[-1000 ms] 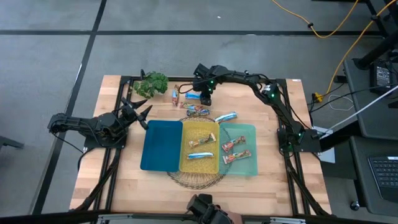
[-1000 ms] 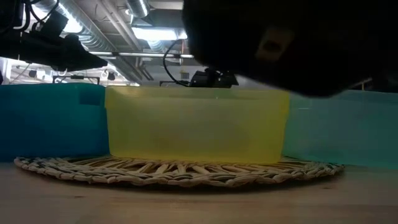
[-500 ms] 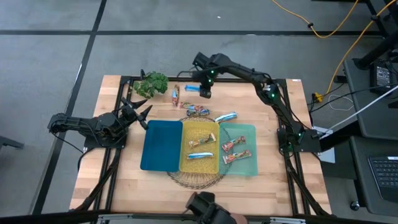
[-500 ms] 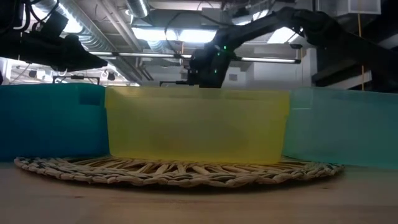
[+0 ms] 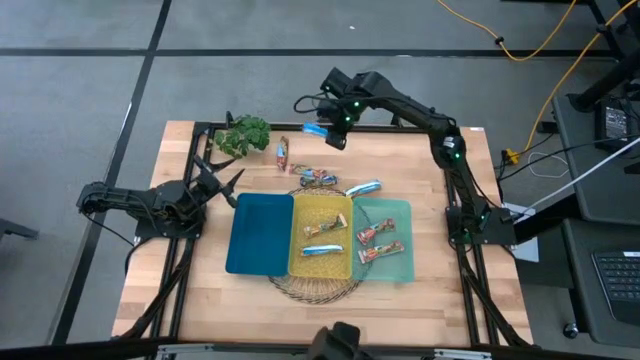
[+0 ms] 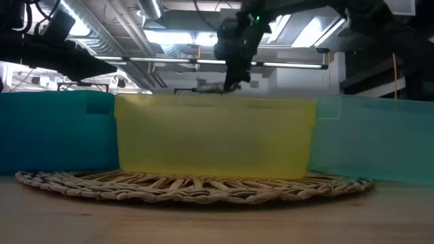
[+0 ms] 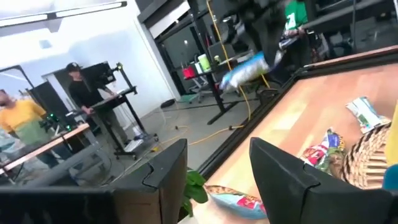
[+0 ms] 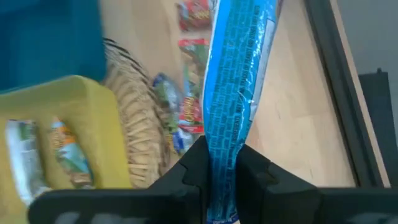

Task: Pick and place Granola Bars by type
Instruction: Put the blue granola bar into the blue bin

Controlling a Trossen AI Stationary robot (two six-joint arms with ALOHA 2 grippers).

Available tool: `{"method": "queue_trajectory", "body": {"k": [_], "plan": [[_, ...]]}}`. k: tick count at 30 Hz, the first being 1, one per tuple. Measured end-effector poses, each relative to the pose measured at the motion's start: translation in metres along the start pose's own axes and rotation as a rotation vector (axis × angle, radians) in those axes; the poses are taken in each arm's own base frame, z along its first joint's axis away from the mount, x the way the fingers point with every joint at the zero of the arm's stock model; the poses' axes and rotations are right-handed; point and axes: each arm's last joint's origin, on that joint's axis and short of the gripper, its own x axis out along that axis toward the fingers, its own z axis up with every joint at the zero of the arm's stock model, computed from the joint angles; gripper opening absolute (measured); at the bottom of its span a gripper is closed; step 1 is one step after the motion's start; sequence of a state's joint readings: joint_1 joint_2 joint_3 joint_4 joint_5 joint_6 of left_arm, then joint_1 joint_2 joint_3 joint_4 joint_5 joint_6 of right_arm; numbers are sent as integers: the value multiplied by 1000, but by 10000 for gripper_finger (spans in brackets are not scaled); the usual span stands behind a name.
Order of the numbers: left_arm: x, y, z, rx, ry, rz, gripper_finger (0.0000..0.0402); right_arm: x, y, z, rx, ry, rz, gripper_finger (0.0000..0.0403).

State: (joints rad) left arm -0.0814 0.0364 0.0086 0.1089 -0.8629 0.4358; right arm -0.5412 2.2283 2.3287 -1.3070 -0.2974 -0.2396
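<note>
My right gripper (image 5: 335, 130) hangs high over the table's far edge, shut on a blue-white granola bar (image 5: 316, 129), which also shows in the low view (image 6: 210, 87). Other bars lie on the wood: a red one (image 5: 283, 153), a small heap (image 5: 318, 179) at the mat's far rim, and a blue-white one (image 5: 363, 187). Two bars lie in the yellow bin (image 5: 300, 235) and two in the green bin (image 5: 403, 240). The blue bin (image 5: 260, 233) holds none. My left gripper (image 5: 225, 180) waits open at the table's left side. My right gripper pinches the blue-white bar by one end (image 8: 222, 163) between its two fingers, which lie flat against the wrapper's two faces. The fingers slant downward from the table's far right. The bar sticks out past the fingertips toward the table's left, lifted clear of the wood.
The three bins stand side by side on a round woven mat (image 5: 315, 288) at the table's middle. A green leafy plant (image 5: 245, 134) stands at the far left, close to my left gripper. People stand at desks beyond the table in the left wrist view.
My right gripper has risen from the table near the far edge, carrying the blue-white bar with it and drifting a little toward the far edge. The bar lay on the wood a second ago and is now lifted clear.
</note>
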Motion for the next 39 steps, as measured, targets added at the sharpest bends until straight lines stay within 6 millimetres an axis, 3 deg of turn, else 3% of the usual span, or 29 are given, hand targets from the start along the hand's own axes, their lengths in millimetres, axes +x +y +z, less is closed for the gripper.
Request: {"method": "queue_trajectory", "body": {"k": [5,10,17,24,31,34,39], "plan": [[0,0,0,-159,-4,-10,169,-24,29,2,-16,-47,9,55],[0,1,3,-453,-23,-8,169,-44,63,5,-102,-112,33,55],[-1,6,11,-789,-99,-5,169,-49,100,12,-234,-188,70,55],[-1,8,17,-890,-147,-46,169,-33,103,2,-257,-137,144,55],[0,6,21,-934,-151,-113,169,-33,97,-24,-313,-274,152,55],[1,9,34,-905,-156,-154,169,-39,99,-37,-358,-413,128,55],[11,16,79,-749,-158,-158,169,-42,102,-58,-417,-614,84,55]]}}
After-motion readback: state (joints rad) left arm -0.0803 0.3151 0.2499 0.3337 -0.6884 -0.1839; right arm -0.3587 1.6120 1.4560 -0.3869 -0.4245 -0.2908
